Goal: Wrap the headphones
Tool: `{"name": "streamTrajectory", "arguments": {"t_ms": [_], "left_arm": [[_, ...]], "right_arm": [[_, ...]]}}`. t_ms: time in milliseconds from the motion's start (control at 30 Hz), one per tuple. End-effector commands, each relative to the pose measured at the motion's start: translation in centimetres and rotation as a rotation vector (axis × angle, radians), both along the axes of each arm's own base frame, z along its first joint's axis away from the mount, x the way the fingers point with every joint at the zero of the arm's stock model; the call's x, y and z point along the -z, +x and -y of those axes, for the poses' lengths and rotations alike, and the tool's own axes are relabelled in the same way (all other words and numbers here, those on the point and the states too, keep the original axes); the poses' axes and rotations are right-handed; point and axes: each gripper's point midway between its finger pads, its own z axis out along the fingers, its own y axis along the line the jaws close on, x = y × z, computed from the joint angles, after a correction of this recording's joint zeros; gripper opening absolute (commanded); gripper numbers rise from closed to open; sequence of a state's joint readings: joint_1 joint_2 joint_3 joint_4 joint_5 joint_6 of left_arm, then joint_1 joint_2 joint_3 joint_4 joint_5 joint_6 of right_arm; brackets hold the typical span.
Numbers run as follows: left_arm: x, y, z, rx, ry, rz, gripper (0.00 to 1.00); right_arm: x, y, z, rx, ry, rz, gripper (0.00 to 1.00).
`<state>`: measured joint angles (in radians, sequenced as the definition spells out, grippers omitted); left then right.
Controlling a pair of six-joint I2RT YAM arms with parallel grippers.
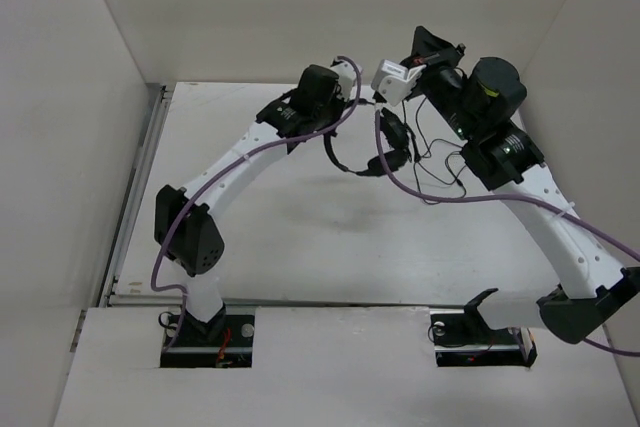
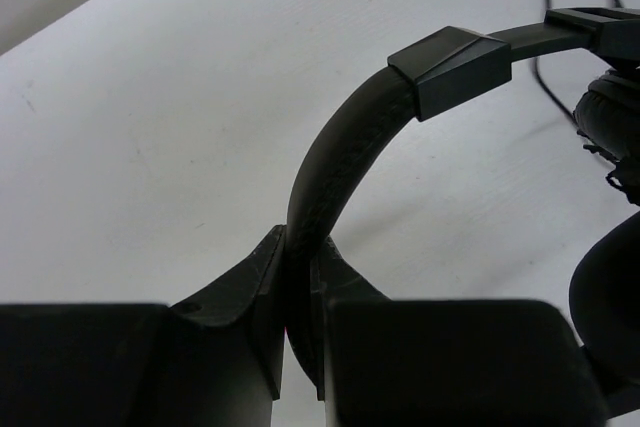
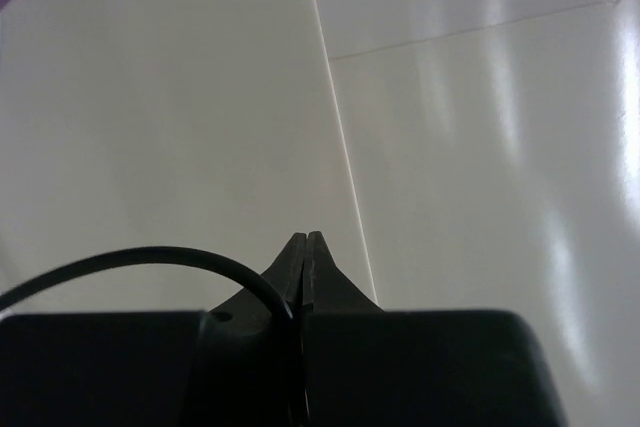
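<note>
The black headphones (image 1: 392, 142) hang above the table (image 1: 300, 227) near its far middle. My left gripper (image 1: 330, 137) is shut on the thin headband (image 2: 340, 167), which curves up from between its fingers (image 2: 300, 247). One padded ear cup (image 2: 610, 117) shows at the right edge of the left wrist view. My right gripper (image 1: 374, 99) is raised just above the headphones. Its jaws (image 3: 306, 239) are closed on the thin black cord (image 3: 130, 259), which arcs away to the left. The rest of the cord (image 1: 440, 162) lies in loose loops on the table under the right arm.
White walls close in the table at the back and on both sides. A metal rail (image 1: 140, 187) runs along the table's left edge. Thick purple cables (image 1: 250, 162) run along both arms; the right one (image 1: 470, 199) sags close to the cord loops.
</note>
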<state>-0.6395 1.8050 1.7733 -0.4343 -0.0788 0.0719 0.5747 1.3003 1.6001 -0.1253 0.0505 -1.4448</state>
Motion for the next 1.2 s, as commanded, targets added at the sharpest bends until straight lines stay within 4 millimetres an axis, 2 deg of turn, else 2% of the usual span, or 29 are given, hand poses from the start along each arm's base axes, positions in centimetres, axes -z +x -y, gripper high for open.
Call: {"name": "streamTrajectory", "arguments": {"t_ms": [0, 167, 267, 367, 500, 633, 800, 933, 1167], "left_arm": [[-7.4, -4.5, 2.7, 0.146, -0.109, 0.136, 0.00], [-10.3, -9.3, 5.9, 0.303, -0.148, 0.192, 0.00], [-12.0, -11.0, 6.9, 0.354, -0.175, 0.232, 0.00], [-13.8, -11.6, 7.0, 0.369, -0.220, 0.257, 0.00], [-15.1, -12.2, 7.1, 0.384, -0.261, 0.272, 0.00], [-17.5, -13.5, 8.0, 0.421, -0.322, 0.290, 0.00], [-20.6, -14.7, 8.8, 0.465, -0.382, 0.323, 0.01], [-22.1, -15.8, 9.3, 0.499, -0.419, 0.336, 0.01], [-24.4, -15.5, 8.4, 0.479, -0.463, 0.382, 0.00]], "right_arm": [[-1.7, 0.4, 1.7, 0.010, 0.083, 0.058, 0.00], [0.7, 2.0, 2.7, 0.006, 0.185, -0.043, 0.00], [2.4, 3.2, 3.7, 0.020, 0.257, -0.116, 0.00], [4.1, 4.1, 5.0, 0.036, 0.315, -0.178, 0.00], [6.6, 5.0, 6.8, 0.062, 0.416, -0.289, 0.00], [8.9, 5.2, 7.1, 0.045, 0.499, -0.402, 0.00], [10.4, 4.9, 6.9, 0.011, 0.564, -0.486, 0.00], [11.5, 4.4, 6.6, -0.020, 0.628, -0.562, 0.00], [12.5, 3.2, 7.0, -0.089, 0.838, -0.705, 0.00]]}}
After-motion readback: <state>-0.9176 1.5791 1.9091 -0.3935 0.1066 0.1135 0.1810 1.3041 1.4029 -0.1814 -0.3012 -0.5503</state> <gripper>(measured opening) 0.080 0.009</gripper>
